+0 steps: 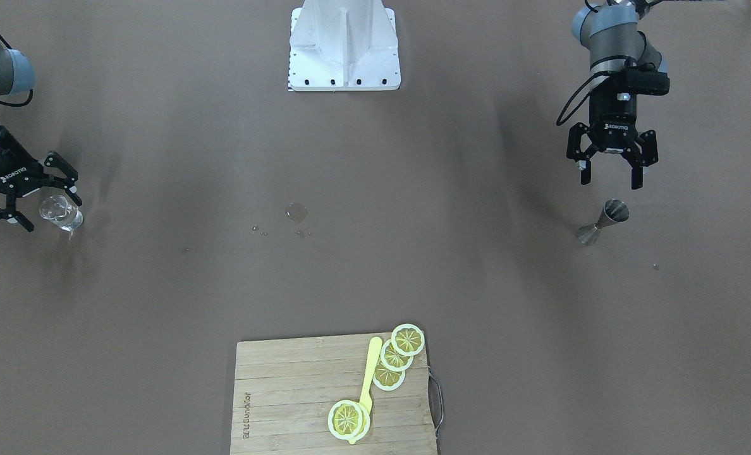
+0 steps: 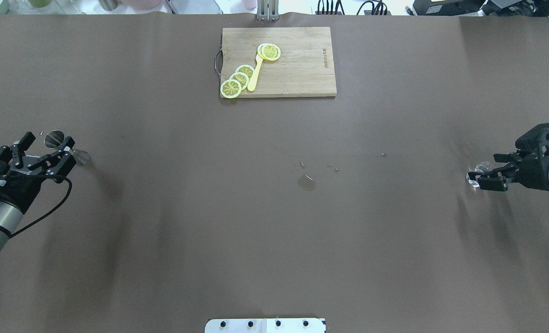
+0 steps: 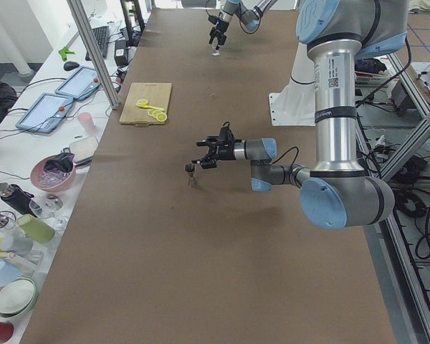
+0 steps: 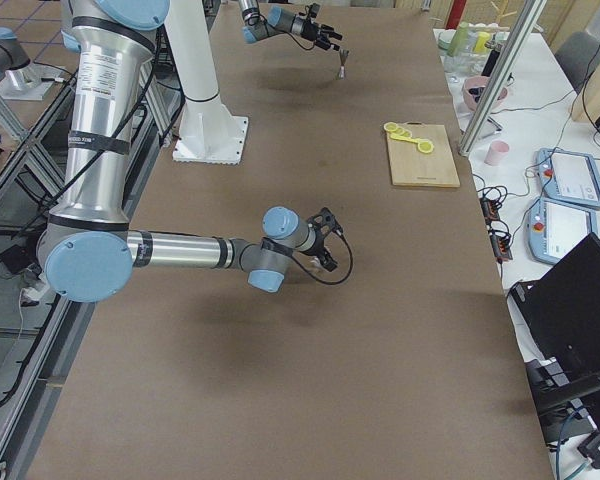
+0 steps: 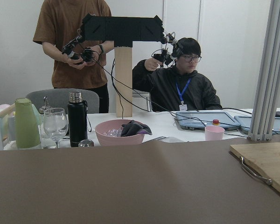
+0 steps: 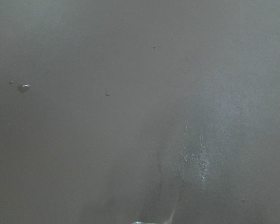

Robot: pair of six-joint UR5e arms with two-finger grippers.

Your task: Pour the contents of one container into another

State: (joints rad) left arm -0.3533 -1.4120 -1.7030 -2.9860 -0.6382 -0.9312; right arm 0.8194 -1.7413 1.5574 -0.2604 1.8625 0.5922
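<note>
The steel jigger (image 1: pixel 603 221) stands on the brown table at my far left, its open cone (image 2: pixel 54 138) showing beside the fingers. My left gripper (image 1: pixel 609 183) hangs open just above it and slightly to the robot's side, holding nothing. The side view shows the jigger (image 3: pixel 191 172) below and ahead of the fingertips. The clear glass cup (image 1: pixel 61 212) stands at the table's far right end. My right gripper (image 1: pixel 52 213) is open and low, its fingertips on either side of the cup (image 2: pixel 476 168). I cannot tell whether a pad touches the glass.
A wooden cutting board (image 2: pixel 297 69) with lemon slices (image 2: pixel 237 79) and a yellow utensil lies at the far middle edge. A small puddle (image 2: pixel 306 183) and droplets mark the table's centre. The white robot base (image 1: pixel 344 57) sits at the near edge. Operators are beyond the table.
</note>
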